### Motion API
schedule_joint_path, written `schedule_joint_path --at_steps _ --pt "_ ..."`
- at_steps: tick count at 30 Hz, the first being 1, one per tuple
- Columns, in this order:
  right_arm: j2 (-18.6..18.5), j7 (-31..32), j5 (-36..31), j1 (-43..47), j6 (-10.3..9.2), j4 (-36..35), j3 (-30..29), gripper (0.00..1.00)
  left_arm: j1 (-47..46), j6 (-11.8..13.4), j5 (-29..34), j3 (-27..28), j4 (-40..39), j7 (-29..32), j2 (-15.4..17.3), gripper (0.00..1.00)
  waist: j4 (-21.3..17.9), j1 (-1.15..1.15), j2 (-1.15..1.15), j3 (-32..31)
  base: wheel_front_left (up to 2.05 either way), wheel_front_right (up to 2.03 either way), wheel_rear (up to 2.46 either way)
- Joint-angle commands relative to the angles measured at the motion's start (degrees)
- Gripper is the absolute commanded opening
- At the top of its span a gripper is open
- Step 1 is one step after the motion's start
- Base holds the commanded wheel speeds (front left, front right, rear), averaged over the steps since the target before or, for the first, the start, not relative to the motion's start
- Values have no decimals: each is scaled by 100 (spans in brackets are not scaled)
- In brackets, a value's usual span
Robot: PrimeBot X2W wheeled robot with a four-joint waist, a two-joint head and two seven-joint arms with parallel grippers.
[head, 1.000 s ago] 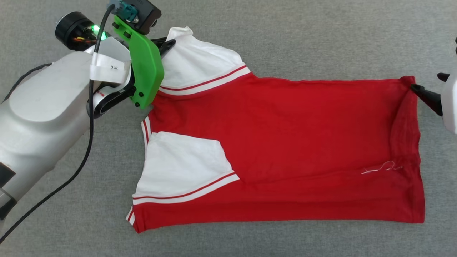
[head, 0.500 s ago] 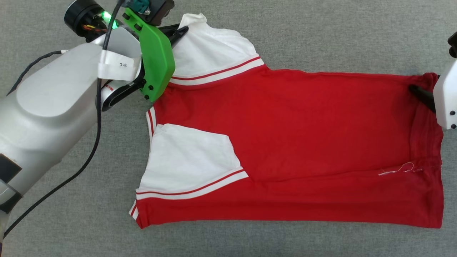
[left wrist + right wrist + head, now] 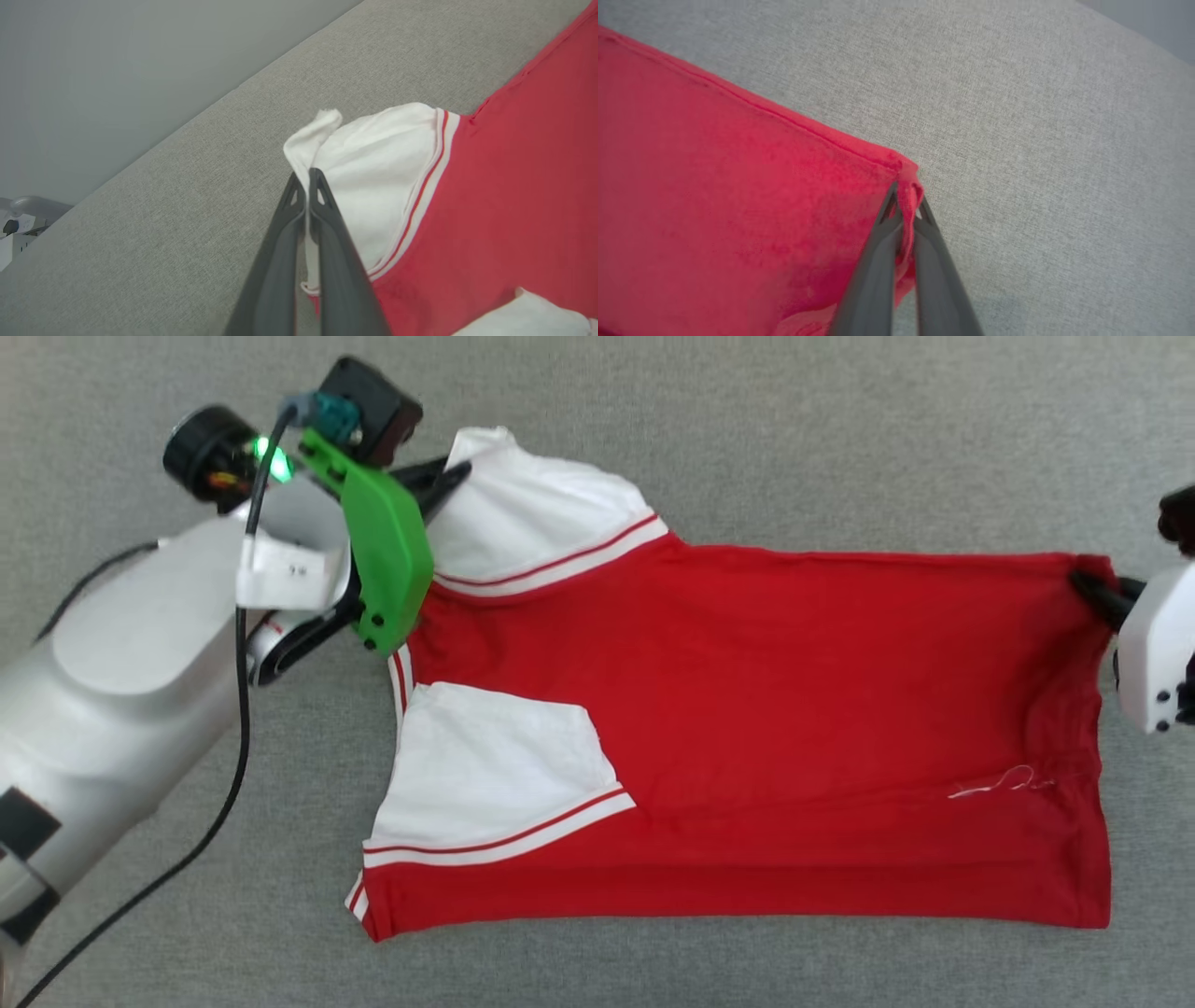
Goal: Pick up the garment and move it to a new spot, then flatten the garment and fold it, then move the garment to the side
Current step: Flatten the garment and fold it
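Two thin pinches hold the red T-shirt [image 3: 747, 709], which lies spread on the grey table [image 3: 840, 429]: the left gripper [image 3: 306, 176] is clamped on the far white sleeve [image 3: 532, 523], the right gripper [image 3: 906, 198] on the far hem corner [image 3: 1074, 565]. With so little fabric caught, an uneven or hurried lift could pull either corner free, or drag the tucked near sleeve [image 3: 495, 765] out of place.

The pale left arm [image 3: 112, 644] slants in from the lower left of the head view, its left gripper [image 3: 456, 478] pinched tight on the garment [image 3: 747, 709], while the right gripper [image 3: 1090, 588] (white wrist [image 3: 1153, 653] at the right edge) clamps a red corner, fingers pointing left.
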Motion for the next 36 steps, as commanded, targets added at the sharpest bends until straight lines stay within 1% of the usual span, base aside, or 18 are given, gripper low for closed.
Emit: schedule_joint_path --at_steps 1,5,10,14,19,26,30,32,33,34,35,36 --pt "-53 -161 57 231 -4 -108 22 0 217 50 -28 -4 -69 -69 90 0 -57 0 0 -371 0 0 0" --pt "-216 -551 68 732 -4 -420 -46 0 705 213 -123 -8 -374 -262 290 0 -79 0 0 -677 0 0 0" --pt "-326 -852 38 1387 -4 -749 -290 0 1378 513 -239 -22 -912 -382 632 0 -111 0 0 -936 0 0 0" --pt "-296 -979 -63 1946 -4 -949 -536 0 1907 759 -289 -38 -1358 -390 814 0 -94 0 0 -1104 0 0 0" --pt "-201 -1089 -151 2693 -4 -1152 -926 0 2533 882 -311 -60 -1684 -219 918 0 -46 0 0 -1228 0 0 0" --pt "102 -1120 -248 3630 -4 -1342 -1410 0 3268 1072 -481 -67 -1754 -349 1010 0 -47 0 0 -1325 0 0 0" --pt "284 -1083 -295 3916 -4 -1277 -1555 0 3515 1102 -586 -68 -1586 -417 952 0 -44 0 0 -1303 0 0 0" --pt "400 -1096 -271 3992 -4 -1197 -1593 0 3596 1086 -640 -65 -1451 -468 886 0 -35 0 0 -1280 0 0 0" --pt "507 -1219 -341 4018 -4 -1049 -1660 0 3652 1044 -601 -67 -1234 -525 791 0 -22 0 0 -1265 0 0 0" --pt "536 -1267 -348 4019 -4 -1024 -1690 15 3650 1066 -560 -64 -1177 -583 769 0 -19 0 0 -1266 0 0 0" --pt "562 -1329 -359 4015 -4 -1016 -1730 100 3647 1112 -508 -51 -1116 -675 738 38 -14 0 0 -1274 0 0 0" --pt "581 -1375 -353 4013 -4 -1029 -1763 100 3641 1152 -461 -30 -1081 -773 715 100 -13 0 0 -1287 0 0 0"
